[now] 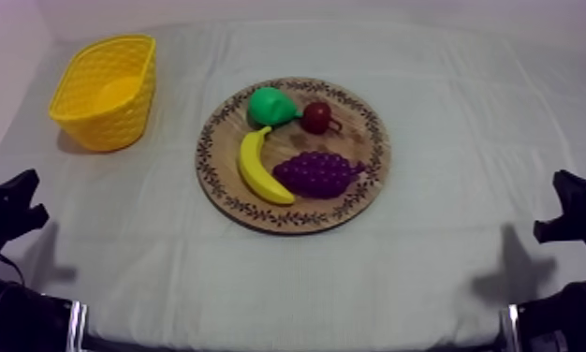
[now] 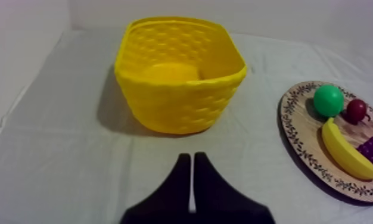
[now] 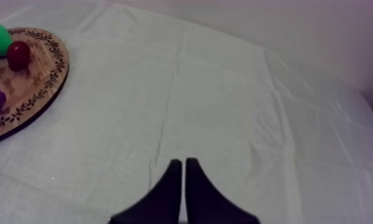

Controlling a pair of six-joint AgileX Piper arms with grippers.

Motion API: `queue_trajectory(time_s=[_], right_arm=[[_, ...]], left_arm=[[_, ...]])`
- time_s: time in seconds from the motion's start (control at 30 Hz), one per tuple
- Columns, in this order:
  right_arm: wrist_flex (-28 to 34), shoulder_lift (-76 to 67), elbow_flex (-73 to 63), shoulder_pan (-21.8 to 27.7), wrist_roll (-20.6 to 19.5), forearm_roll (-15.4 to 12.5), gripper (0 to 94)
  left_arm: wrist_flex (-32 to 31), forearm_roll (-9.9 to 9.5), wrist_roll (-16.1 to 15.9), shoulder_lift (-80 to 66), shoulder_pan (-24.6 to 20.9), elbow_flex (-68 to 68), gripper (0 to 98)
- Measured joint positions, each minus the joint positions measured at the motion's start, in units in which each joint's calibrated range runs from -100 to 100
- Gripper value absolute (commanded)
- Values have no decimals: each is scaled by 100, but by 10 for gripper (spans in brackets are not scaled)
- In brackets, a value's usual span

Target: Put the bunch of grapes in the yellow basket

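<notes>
The bunch of grapes (image 1: 317, 174) lies on the round wooden board (image 1: 297, 219), on the side nearer the arms and toward my right; the banana (image 1: 259, 168) curves along its left with its tip just beside the bunch; the pear (image 1: 271, 106) and the small red fruit (image 1: 316, 116) sit together at the board's far edge, apart from the grapes, so the bunch is open from above and from the right. The yellow basket (image 1: 109, 126) stands upright on the tabletop at the far left, well apart from the board, mouth up and with nothing showing inside, which suits it to take a drop from above. My left hand (image 2: 192, 156) is held up at its own side, pointed at the basket, its fingers lying together as a narrow wedge with nothing between them; my right hand (image 3: 183, 161) is likewise closed on nothing, over bare cloth (image 1: 428, 271) and well apart from the board. I judge the task not yet begun; whichever arm goes must first part its fingers. With the banana so close, a grip across the bunch from its free side looks safest; the basket's place favours the left arm for the drop.
</notes>
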Motion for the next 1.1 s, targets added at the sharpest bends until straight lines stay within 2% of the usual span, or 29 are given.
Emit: queue_trajectory(time_s=[0.7,0.93,1.1], right_arm=[[0,0,0,0,0,0,3],[0,0,0,0,16,0,3],[0,0,0,0,-3,0,3]], left_arm=[[0,0,3,0,0,0,0],[21,-43,288,0,44,-23,0],[66,-28,592,7,307,-91,0]])
